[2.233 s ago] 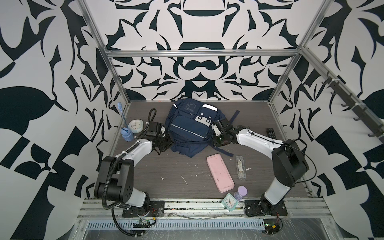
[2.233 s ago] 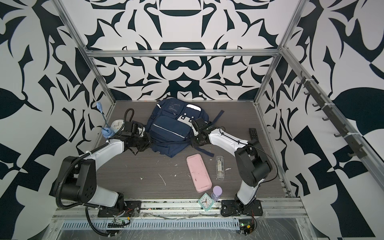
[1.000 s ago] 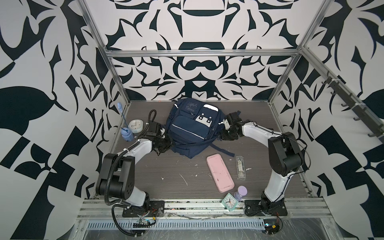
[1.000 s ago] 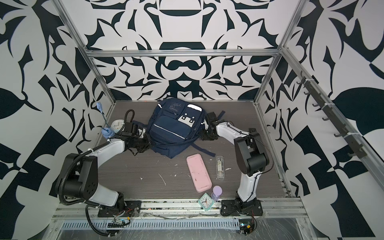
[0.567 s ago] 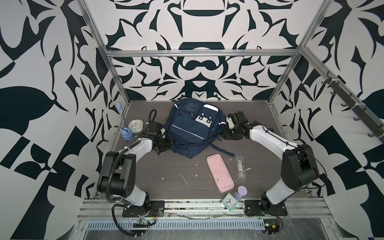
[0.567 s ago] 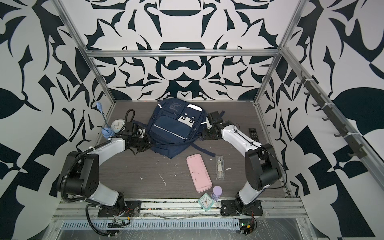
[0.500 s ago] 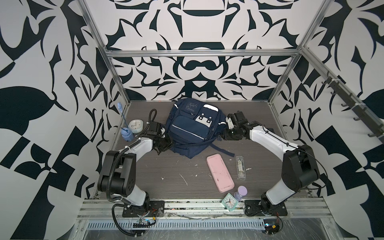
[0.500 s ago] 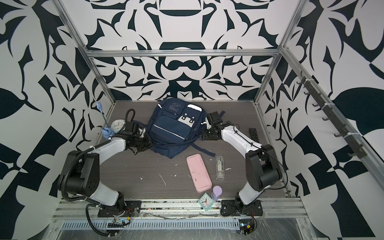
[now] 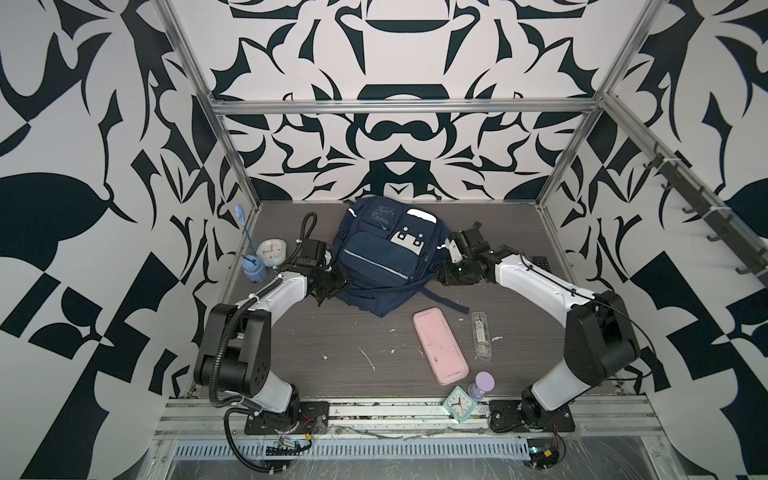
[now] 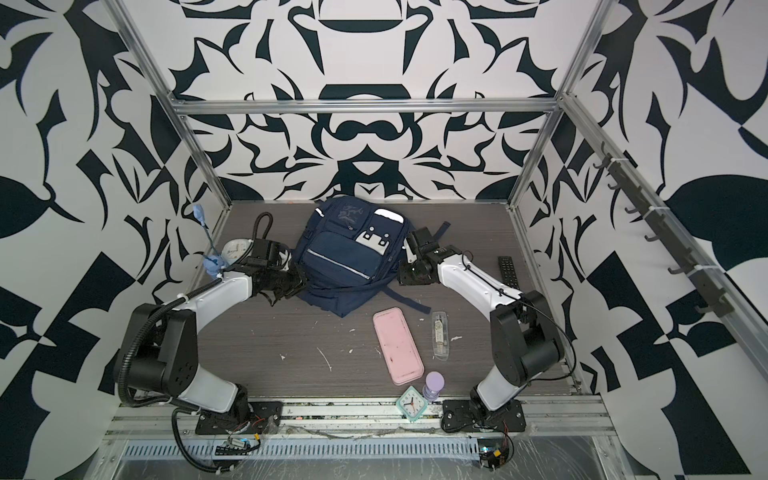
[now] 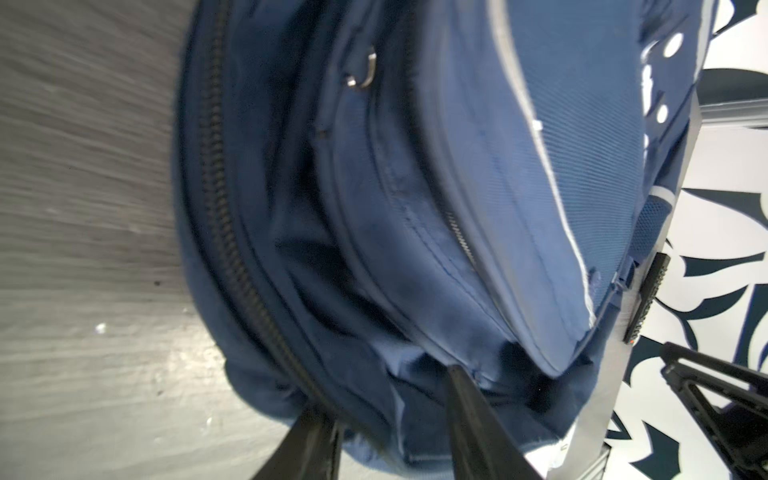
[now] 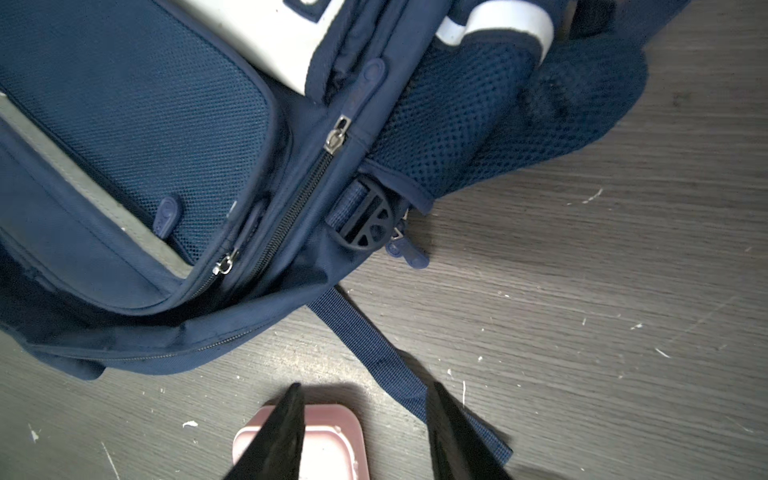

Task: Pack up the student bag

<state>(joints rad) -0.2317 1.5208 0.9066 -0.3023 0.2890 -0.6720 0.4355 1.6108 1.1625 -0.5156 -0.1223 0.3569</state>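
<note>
Fabric of the bag [image 9: 374, 257] looks soft and floppy, so I think it will sag; better grip a zipper pull [image 12: 334, 137] than flat cloth. It lies on the tabletop [image 9: 332, 332] just behind the case [image 9: 440, 345]. The left hand [image 11: 382, 388] is spread against its cloth; the right hand [image 12: 365, 384] is spread and empty, nearer the case.

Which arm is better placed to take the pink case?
Right, probably: the pink case lies on its side of the student bag, near its open jaws; the left arm is across the bag.

We see scuffed dark tabletop [image 9: 332, 332]: student bag [image 9: 382, 257] at back, pink case [image 9: 440, 347] beside clear case [image 9: 482, 336], mint clock [image 9: 458, 405] beside lilac bottle [image 9: 482, 382] at front edge, remote [image 9: 540, 262] right.
</note>
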